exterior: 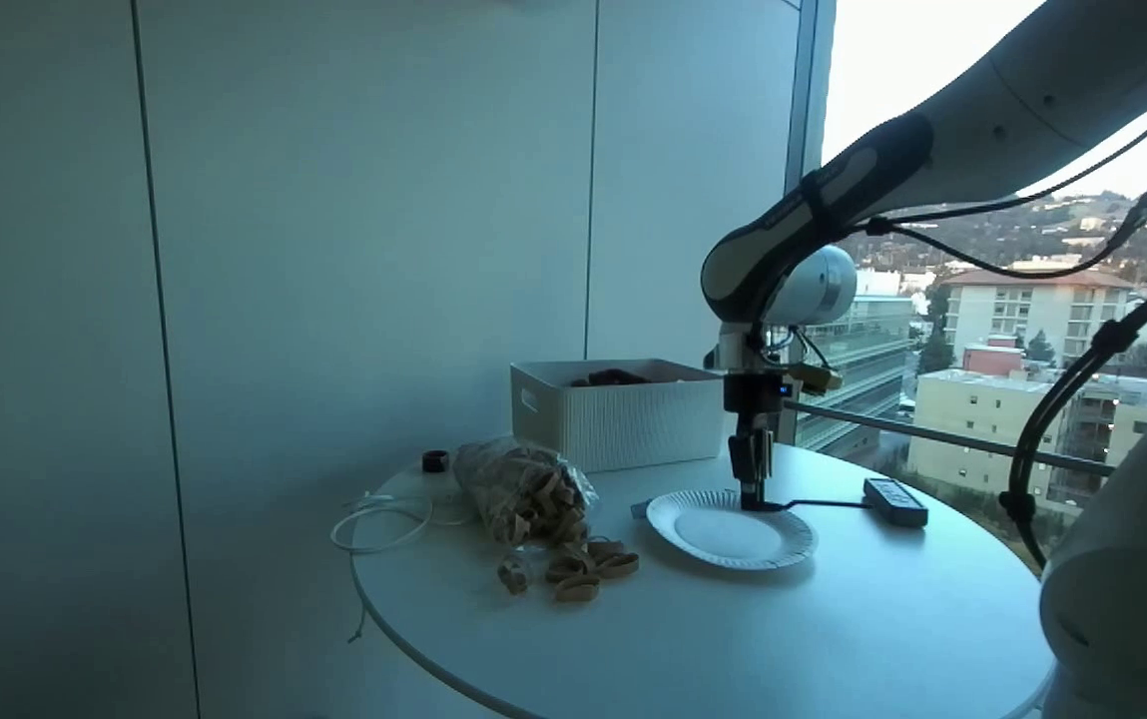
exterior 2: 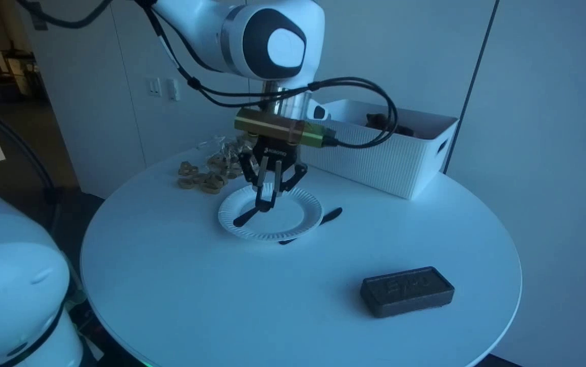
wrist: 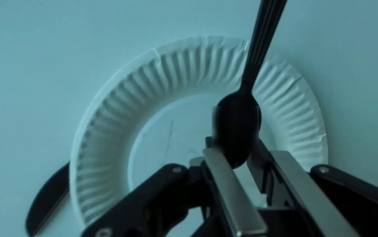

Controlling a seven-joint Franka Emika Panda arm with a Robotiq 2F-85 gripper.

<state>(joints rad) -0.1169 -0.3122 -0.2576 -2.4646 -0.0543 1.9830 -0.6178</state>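
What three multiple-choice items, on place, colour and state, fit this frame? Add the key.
1. Where does the loose dark utensil lie? A: partly under the plate; B: in the bin; C: on the block.
2. What colour is the spoon? A: red; B: yellow; C: black.
3. The gripper is: A: wide open; B: closed on the spoon; C: gripping the plate.

1 A: the plate hides its middle in an exterior view.
2 C: it looks black in the wrist view.
3 B: the spoon's bowl sits between the fingers.
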